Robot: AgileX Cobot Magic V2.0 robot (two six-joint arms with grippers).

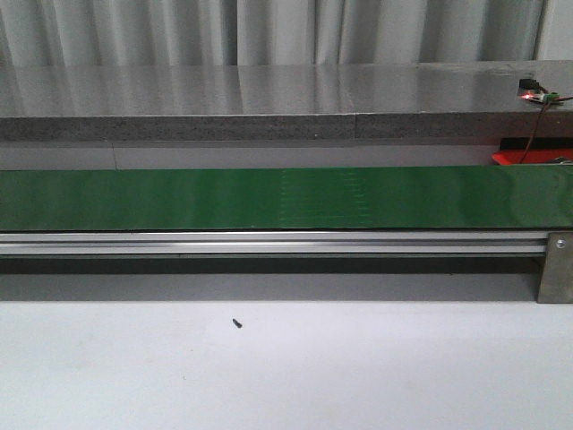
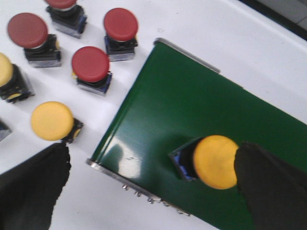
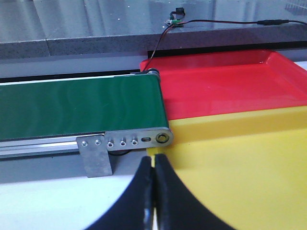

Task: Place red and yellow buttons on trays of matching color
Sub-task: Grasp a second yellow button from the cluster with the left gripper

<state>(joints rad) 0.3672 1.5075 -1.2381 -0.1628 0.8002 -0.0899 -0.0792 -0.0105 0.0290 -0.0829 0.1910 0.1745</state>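
In the left wrist view a yellow button [image 2: 216,161] lies on the green belt [image 2: 182,100], near its end. My left gripper [image 2: 152,158] is open wide, and its one finger [image 2: 271,189] is high above the belt while the other finger [image 2: 33,191] hangs over the white table. Beside the belt stand several red buttons [image 2: 90,63] and yellow buttons [image 2: 52,120]. In the right wrist view my right gripper [image 3: 153,165] is shut on nothing, at the edge of the yellow tray [image 3: 240,167]. The red tray [image 3: 220,86] lies behind it. Neither gripper shows in the front view.
The green conveyor belt [image 1: 269,199] runs across the front view on a metal rail [image 1: 269,242], with a grey ledge [image 1: 269,125] behind. A corner of the red tray [image 1: 528,157] and a wired board [image 1: 534,91] sit at the far right. The belt's end bracket [image 3: 96,153] faces the trays.
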